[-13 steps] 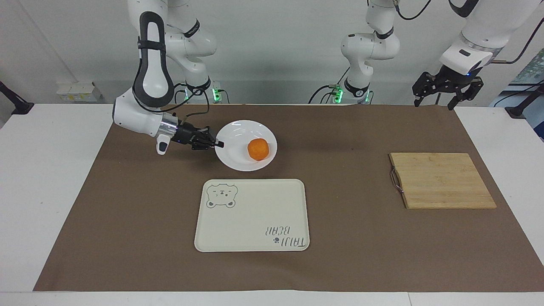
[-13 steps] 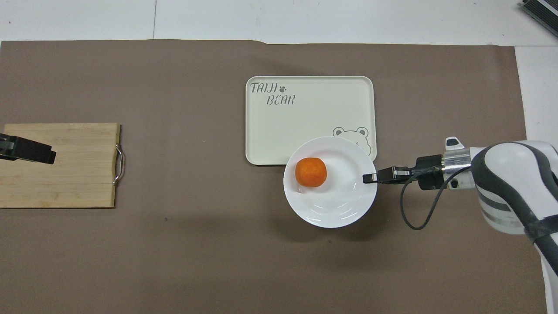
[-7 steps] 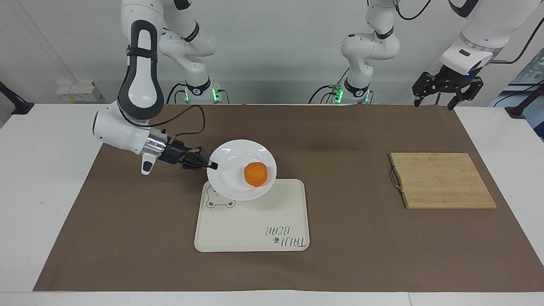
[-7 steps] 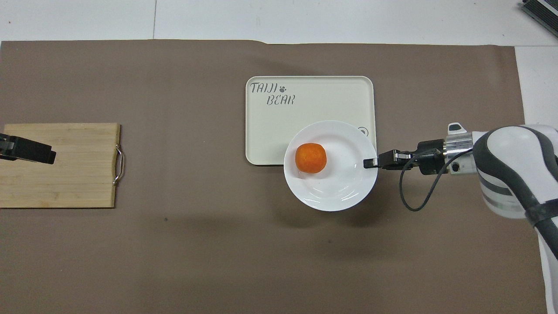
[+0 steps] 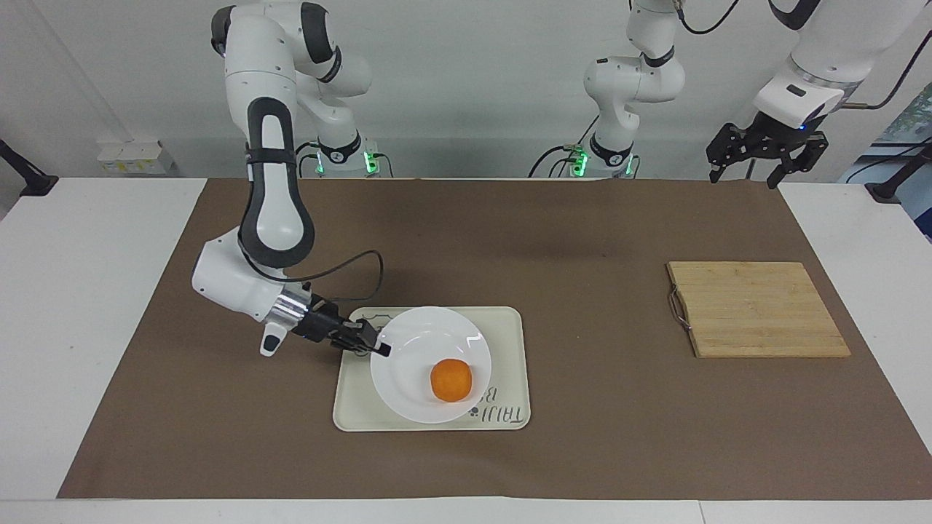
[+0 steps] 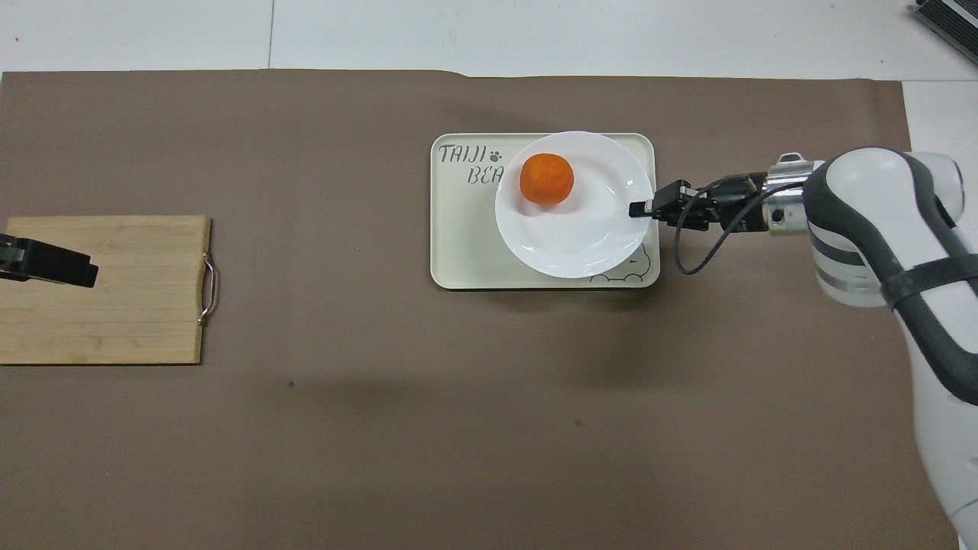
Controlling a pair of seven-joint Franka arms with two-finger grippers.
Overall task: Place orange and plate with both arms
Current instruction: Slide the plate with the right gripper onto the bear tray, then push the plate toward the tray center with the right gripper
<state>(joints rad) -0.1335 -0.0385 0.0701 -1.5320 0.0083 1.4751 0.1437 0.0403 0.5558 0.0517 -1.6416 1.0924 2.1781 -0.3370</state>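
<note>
**Over the tray: plate and orange carried by the right arm**

At the tip of the right end effector sits the rim of the white plate, pinched between clenched fingers at the edge turned toward the right arm's end of the desk. Inside the plate, on the side away from that end effector, rests the orange. Under the plate lies the cream tray with its bear drawing; whether the plate already touches the tray cannot be told. In the overhead view the plate covers much of the tray, and the orange lies beside the printed lettering.

The left end effector waits with fingers released, raised near the desk's edge. Below it lies a wooden cutting board, on the brown mat.
</note>
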